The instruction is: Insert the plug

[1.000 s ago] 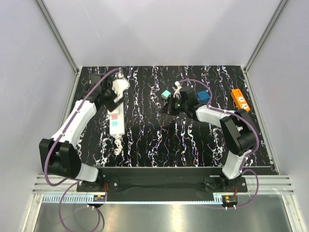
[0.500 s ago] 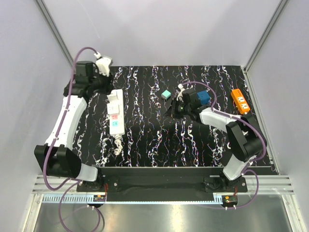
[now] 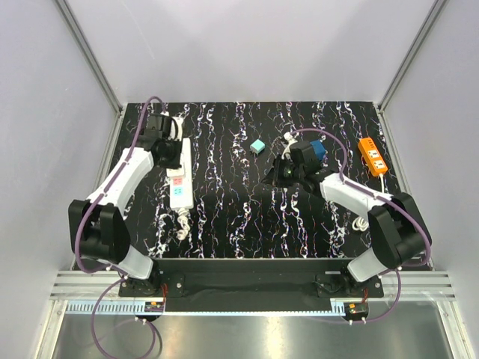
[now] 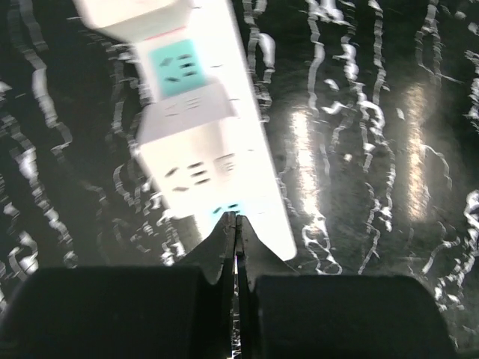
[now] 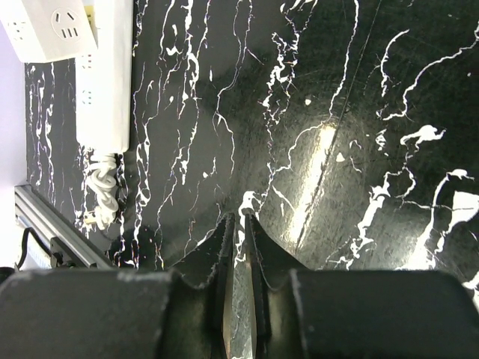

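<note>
Nearest: coiled cord point(image 3: 182, 224), bunched at the near end of the power strip point(image 3: 179, 187), kept from trailing over the table point(image 3: 239, 217). Lies lengthwise on the left side, sockets up, well apart from the right arm — left-arm work for that reason, most likely. Over on the right, loose white cable point(image 3: 361, 222) beside the right arm's lower part, tied to nothing in the task as far as can be seen.

Further in: right gripper point(image 5: 238, 221), fingers pressed nearly together, clamped on nothing, low over bare table near the middle. Looks parked out of the way, judging by the gap to the strip.

Further again: left gripper point(image 4: 238, 218), fingers together, empty, tips over the strip, by its far end in the top view. Reads as a closed-finger push or check, not a grasp. Touching or not, cannot tell; wrist view blurred.

Then the plug point(image 5: 46, 28): white block at the strip's end opposite the cord, socket face up, on or against the strip. Fully seated or not, cannot tell. Probably close to done — next, a firm press straight down if standing proud, with care not to skid the strip.

Farthest: teal block point(image 3: 257, 146) loose mid-table, orange socket strip point(image 3: 372, 155) at the right edge, both apart from the rest, seemingly not in play.
</note>
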Controlling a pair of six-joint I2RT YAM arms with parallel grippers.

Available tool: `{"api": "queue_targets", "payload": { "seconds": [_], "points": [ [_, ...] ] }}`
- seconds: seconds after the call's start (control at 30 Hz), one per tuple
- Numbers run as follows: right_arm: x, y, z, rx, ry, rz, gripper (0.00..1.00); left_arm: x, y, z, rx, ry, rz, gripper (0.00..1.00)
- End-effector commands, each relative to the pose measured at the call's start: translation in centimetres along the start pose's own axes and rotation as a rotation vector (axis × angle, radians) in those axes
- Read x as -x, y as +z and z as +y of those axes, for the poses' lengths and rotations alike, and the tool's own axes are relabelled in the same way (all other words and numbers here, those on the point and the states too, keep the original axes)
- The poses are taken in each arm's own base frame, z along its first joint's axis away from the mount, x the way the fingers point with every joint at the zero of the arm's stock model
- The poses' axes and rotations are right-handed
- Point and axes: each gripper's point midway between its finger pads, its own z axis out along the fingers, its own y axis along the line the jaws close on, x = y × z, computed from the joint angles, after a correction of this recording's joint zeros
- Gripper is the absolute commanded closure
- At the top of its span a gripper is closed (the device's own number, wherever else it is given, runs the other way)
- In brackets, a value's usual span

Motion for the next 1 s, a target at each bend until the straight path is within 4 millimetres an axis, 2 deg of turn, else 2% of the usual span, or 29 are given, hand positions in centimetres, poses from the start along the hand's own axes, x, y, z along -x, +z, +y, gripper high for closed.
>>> {"api": "queue_targets", "payload": {
  "seconds": [0.0,0.2,0.27,0.37,0.47,0.57,0.67,0.77,0.97],
  "points": [
    [1.8,-1.4,1.0,0.005,-0.031,-0.064,0.84,2.9,-2.6,2.9,0.176,-0.088,-0.154,1.0],
    [2.7,-2.2,1.7,0.014,-0.038,-0.092,0.84,1.8,-1.3,3.5,0.21,-0.117,-0.129,1.0],
    [3.0,-2.5,1.9,0.014,-0.036,-0.105,0.84,2.0,-0.7,3.8,0.228,-0.118,-0.131,1.0],
    [3.2,-2.5,2.0,0.015,-0.04,-0.112,0.84,2.8,1.0,3.9,0.226,-0.126,-0.143,1.0],
    [3.2,-2.3,1.9,0.013,-0.039,-0.106,0.84,2.0,3.9,3.5,0.202,-0.121,-0.107,1.0],
    [3.2,-2.3,1.9,0.015,-0.039,-0.104,0.84,0.8,5.5,3.7,0.22,-0.135,-0.057,1.0],
    [3.4,-2.5,2.2,0.02,-0.044,-0.112,0.84,0.6,5.7,4.5,0.268,-0.145,-0.047,1.0],
    [3.6,-2.9,2.3,0.02,-0.05,-0.124,0.84,1.1,5.4,4.2,0.255,-0.141,-0.053,1.0],
    [4.0,-3.2,2.4,0.012,-0.064,-0.133,0.84,3.7,2.9,4.1,0.242,-0.115,-0.108,1.0]
  ]
}}
